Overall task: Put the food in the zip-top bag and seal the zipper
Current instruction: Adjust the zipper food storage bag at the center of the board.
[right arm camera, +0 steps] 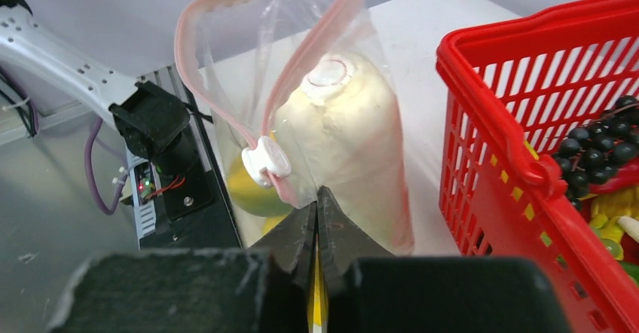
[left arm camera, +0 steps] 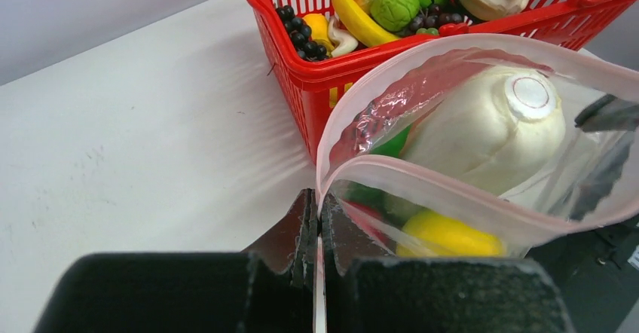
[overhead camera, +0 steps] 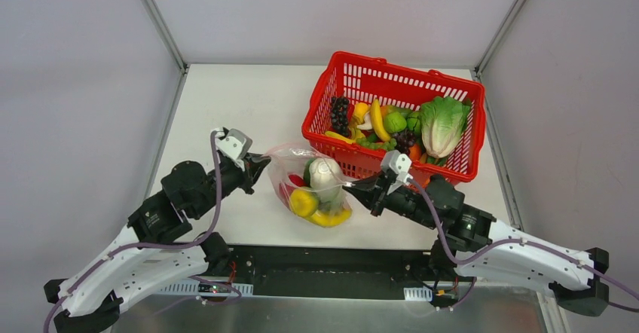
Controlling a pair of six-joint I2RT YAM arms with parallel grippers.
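Observation:
The zip-top bag (overhead camera: 309,186) lies between my two grippers with its mouth held open. Inside it are a white oval piece (overhead camera: 325,172), a yellow fruit (overhead camera: 304,202), a banana bunch (overhead camera: 332,218) and bits of red and green. My left gripper (left arm camera: 319,206) is shut on the pink zipper (left arm camera: 452,197) at one end of the mouth. My right gripper (right arm camera: 318,197) is shut on the bag's other end, just below the white slider (right arm camera: 265,160). The white piece (left arm camera: 490,126) fills most of the opening.
A red mesh basket (overhead camera: 392,65) stands just behind the bag at the back right, holding lettuce (overhead camera: 441,124), grapes (overhead camera: 340,114), a banana and other toy food. Its wall (right arm camera: 490,114) is close behind my right gripper. The left arm's base (right arm camera: 154,122) lies to the front left of the bag.

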